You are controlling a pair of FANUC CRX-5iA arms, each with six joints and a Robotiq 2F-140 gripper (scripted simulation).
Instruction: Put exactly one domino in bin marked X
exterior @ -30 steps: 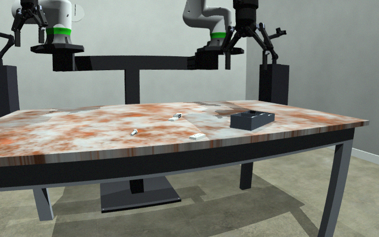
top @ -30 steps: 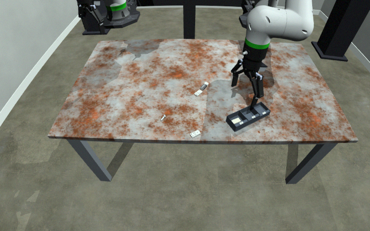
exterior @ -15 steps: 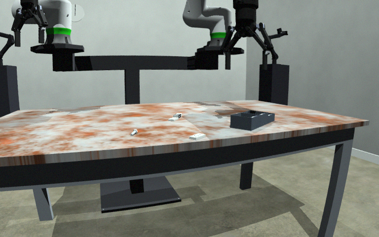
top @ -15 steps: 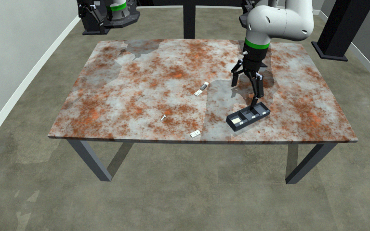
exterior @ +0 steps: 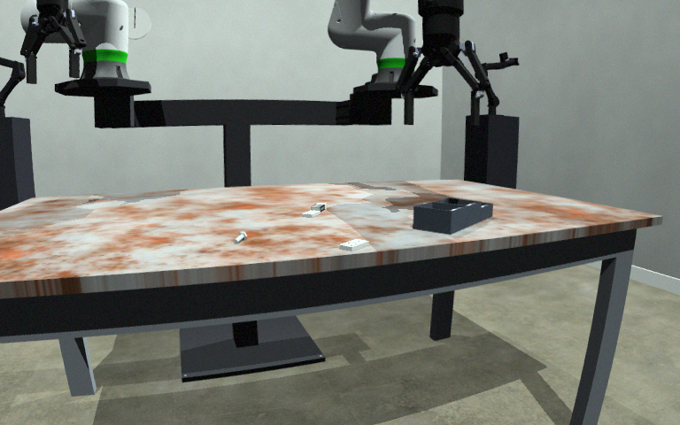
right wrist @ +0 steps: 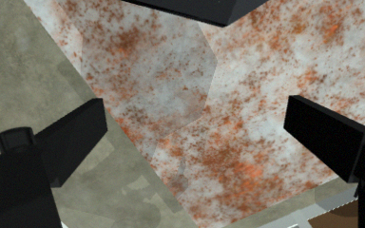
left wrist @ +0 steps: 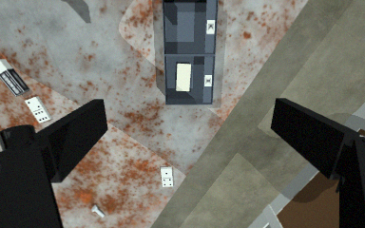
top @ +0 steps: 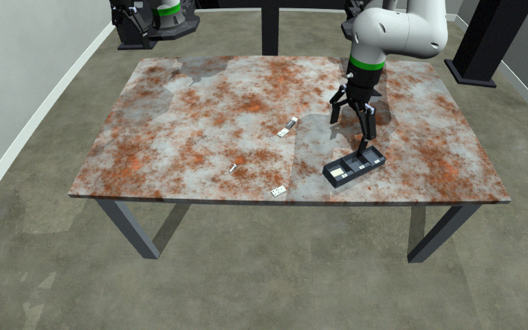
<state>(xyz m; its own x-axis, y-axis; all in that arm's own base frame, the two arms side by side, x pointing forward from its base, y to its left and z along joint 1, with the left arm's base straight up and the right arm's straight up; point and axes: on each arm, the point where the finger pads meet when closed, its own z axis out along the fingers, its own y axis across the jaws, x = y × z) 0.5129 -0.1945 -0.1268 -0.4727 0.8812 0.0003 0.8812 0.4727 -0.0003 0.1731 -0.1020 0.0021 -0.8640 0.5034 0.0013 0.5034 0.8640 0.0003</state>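
One domino point(top: 278, 190) point(exterior: 353, 244) point(left wrist: 166, 177) lies near the table's front edge point(top: 288, 201) point(exterior: 371, 261).

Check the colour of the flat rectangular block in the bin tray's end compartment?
Plain pale cream block, no pattern visible; best seen in the left wrist view.

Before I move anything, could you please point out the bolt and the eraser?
Bolt point(top: 232, 169) point(exterior: 239, 239) point(left wrist: 99, 212): top, exterior and left wrist views, on its shaft.
Eraser point(top: 291, 124) point(exterior: 318, 207) point(left wrist: 14, 82): top, exterior and left wrist views, on its dark sleeve.
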